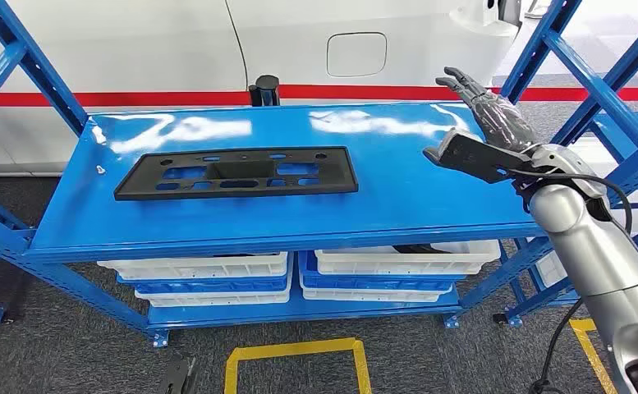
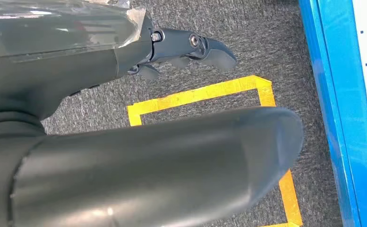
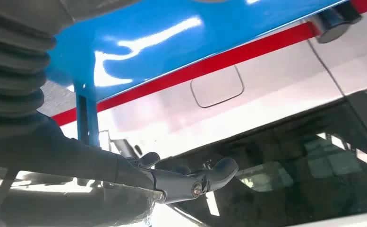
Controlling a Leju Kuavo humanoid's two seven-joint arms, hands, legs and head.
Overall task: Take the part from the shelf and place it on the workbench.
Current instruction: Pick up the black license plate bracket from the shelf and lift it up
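Observation:
The part (image 1: 237, 171), a long flat black plastic panel with several cut-outs, lies on the glossy blue top shelf (image 1: 397, 205), left of centre. My right hand (image 1: 500, 123) hovers over the shelf's right end, well to the right of the part, with its fingers stretched forward and nothing in it. The right wrist view has its dark fingers (image 3: 191, 179) spread in the air beyond the shelf (image 3: 148, 42). My left hand (image 2: 191, 47) hangs low over the grey carpet, fingers loosely extended and holding nothing.
Blue uprights (image 1: 582, 74) flank the shelf on both sides. White bins (image 1: 208, 275) fill the lower level. A black cylinder (image 1: 263, 89) stands at the back edge. Behind is a white vehicle (image 1: 356, 41) with a red stripe. Yellow tape (image 1: 295, 361) marks a floor square.

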